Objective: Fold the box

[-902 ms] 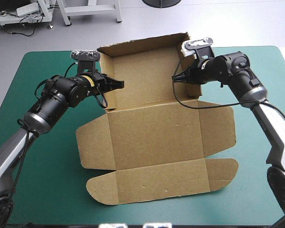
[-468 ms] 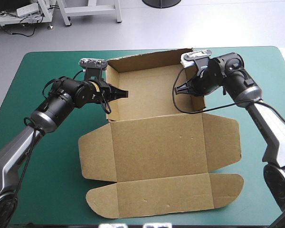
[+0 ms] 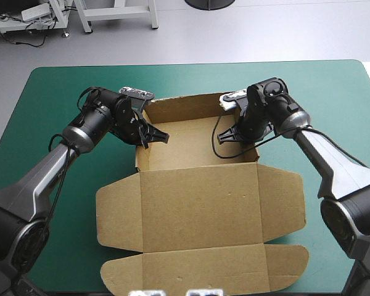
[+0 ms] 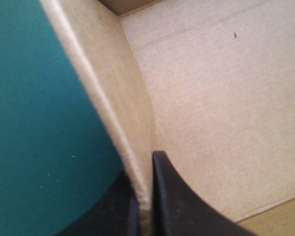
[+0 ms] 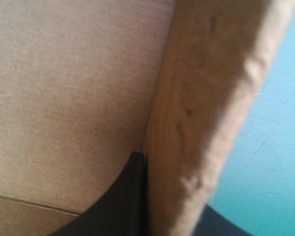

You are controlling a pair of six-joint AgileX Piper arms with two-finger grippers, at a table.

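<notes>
At the middle of the table (image 3: 49,92), the box (image 3: 185,148) sits as an open tray toward the far edge, with its lid (image 3: 200,206) flat toward the near edge. The left gripper (image 3: 162,137) is pinching the tray's left wall (image 4: 118,98), clamped over its top edge. The right gripper (image 3: 222,137) pinches the right wall (image 5: 211,98) the same way.

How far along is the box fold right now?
Done: the box has its far half stood up as a tray, back and side walls raised. In hand: left gripper and right gripper each pinch a side wall. To do: the lid and its flaps lie flat on the near side.
</notes>
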